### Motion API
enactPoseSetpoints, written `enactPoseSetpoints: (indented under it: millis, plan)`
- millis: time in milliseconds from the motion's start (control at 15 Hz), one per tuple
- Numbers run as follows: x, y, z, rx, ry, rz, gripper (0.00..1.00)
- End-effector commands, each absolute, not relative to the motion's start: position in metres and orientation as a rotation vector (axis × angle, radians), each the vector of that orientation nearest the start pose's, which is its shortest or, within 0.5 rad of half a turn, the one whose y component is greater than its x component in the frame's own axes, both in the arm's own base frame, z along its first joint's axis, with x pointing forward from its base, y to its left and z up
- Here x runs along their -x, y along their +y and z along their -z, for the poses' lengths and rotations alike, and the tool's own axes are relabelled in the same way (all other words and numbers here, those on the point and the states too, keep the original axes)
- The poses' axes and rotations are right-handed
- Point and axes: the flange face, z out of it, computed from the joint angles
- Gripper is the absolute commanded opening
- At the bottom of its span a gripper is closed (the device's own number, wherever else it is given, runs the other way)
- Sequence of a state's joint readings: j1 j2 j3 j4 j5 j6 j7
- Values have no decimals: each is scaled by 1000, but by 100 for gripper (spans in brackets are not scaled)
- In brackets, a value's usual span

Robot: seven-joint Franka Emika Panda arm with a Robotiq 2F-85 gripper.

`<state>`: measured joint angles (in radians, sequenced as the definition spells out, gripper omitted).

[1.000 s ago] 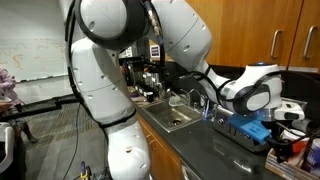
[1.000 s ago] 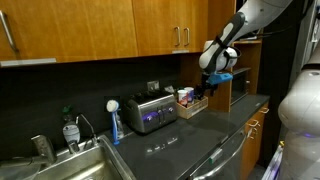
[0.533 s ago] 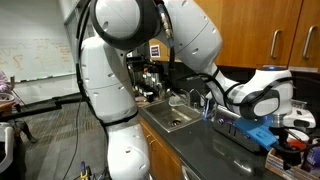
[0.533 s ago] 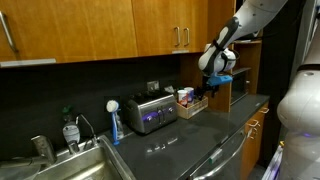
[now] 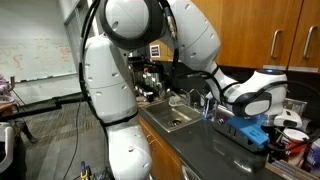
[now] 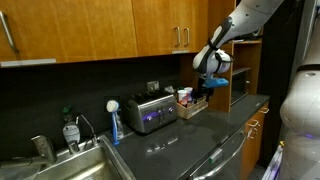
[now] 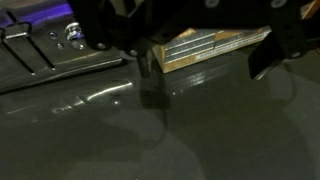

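The dark countertop (image 6: 190, 140) carries a silver toaster (image 6: 150, 113) and a box of packets (image 6: 191, 104) beside it.

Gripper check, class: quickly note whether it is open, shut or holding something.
Gripper: open, holding nothing, close to the box beside the toaster.
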<state>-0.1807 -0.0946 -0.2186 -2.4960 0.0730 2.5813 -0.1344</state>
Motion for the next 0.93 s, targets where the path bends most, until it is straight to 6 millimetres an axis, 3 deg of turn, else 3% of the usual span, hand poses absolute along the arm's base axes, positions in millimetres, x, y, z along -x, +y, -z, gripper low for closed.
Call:
enactPoseSetpoints:
  millis: [0,867]
  plan:
    - [-446,-190,-336,3062,478,314,100]
    - [-462,-161,-361,3044,339,628,100]
